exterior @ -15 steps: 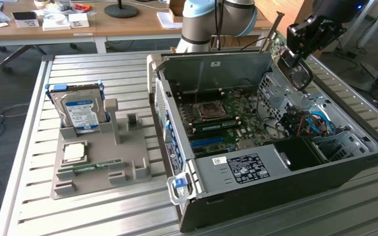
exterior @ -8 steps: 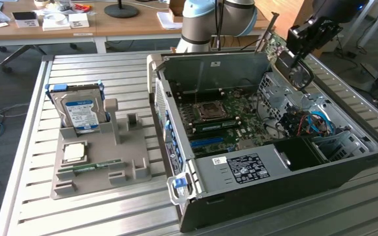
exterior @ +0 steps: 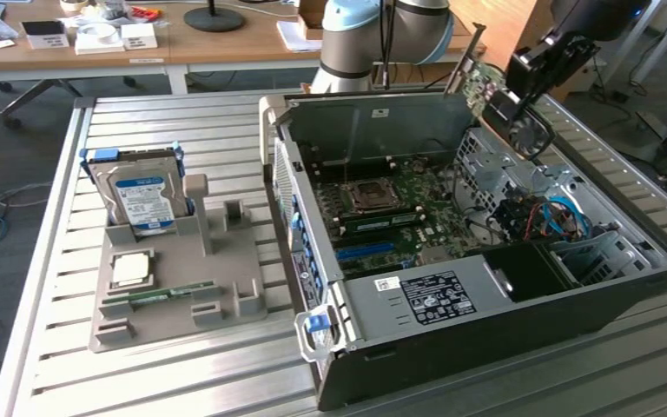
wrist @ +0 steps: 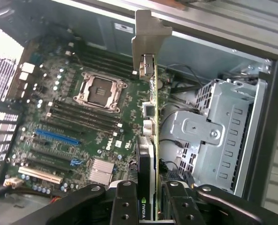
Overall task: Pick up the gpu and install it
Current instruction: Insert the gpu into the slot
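The gpu (wrist: 150,140) looks light, thin and stiff but fragile, with a fan and bare circuitry that would not stand hard squeezing. A gentle pinch across its flat faces, away from the connector edge, seems the safest hold. The end effector (wrist: 150,199) is clenched on it that way, at the end opposite the metal bracket (wrist: 148,33). The arm holds the card edge-on in the air above the open computer case (exterior: 611,287), over the motherboard (wrist: 82,122) and not yet seated.

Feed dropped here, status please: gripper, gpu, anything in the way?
Gripper shut on gpu. Held above open case, not seated. Blue slot bare, nothing seen blocking.
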Motion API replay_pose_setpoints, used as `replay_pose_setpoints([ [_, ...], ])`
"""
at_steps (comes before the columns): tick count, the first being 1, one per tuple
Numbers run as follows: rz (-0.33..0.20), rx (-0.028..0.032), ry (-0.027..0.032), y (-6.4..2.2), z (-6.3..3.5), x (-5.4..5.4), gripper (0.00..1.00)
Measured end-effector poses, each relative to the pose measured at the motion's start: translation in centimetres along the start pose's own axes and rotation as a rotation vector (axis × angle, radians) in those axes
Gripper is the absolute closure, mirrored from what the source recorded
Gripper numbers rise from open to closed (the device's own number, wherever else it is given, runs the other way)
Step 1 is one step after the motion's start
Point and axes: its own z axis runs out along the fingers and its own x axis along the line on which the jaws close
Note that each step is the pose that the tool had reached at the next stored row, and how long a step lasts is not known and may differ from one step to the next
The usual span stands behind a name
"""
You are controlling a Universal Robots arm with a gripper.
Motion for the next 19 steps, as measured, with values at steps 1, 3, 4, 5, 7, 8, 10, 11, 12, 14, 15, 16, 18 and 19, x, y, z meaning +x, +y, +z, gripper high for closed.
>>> replay_pose_setpoints([
  [1,-0.012,0.0,0.0024,0.0,0.0,0.0,0.73],
  [3,-0.036,-0.0004,0.007,0.0,0.01,0.01,0.73],
  [4,-0.049,-0.0007,0.0094,0.0,0.02,0.01,0.73],
  [5,-0.062,-0.001,0.0119,0.0,0.03,0.01,0.73],
  [7,-0.09,-0.0017,0.0171,0.0,0.04,0.01,0.73],
  [8,-0.105,-0.002,0.02,0.0,0.05,0.01,0.73],
  [10,-0.133,-0.0026,0.0251,-0.01,0.06,0.01,0.73],
  [11,-0.146,-0.0029,0.0276,-0.01,0.06,0.01,0.73],
  [12,-0.159,-0.0031,0.0301,-0.01,0.07,0.01,0.73],
  [14,-0.186,-0.0036,0.0351,-0.01,0.08,0.01,0.73],
  [15,-0.199,-0.0039,0.0376,-0.01,0.08,0.01,0.73],
  [16,-0.213,-0.0043,0.0402,-0.01,0.09,0.01,0.73],
  [18,-0.241,-0.0048,0.0456,-0.01,0.09,0.01,0.73],
  [19,-0.257,-0.0053,0.0484,-0.01,0.1,0.01,0.73],
])
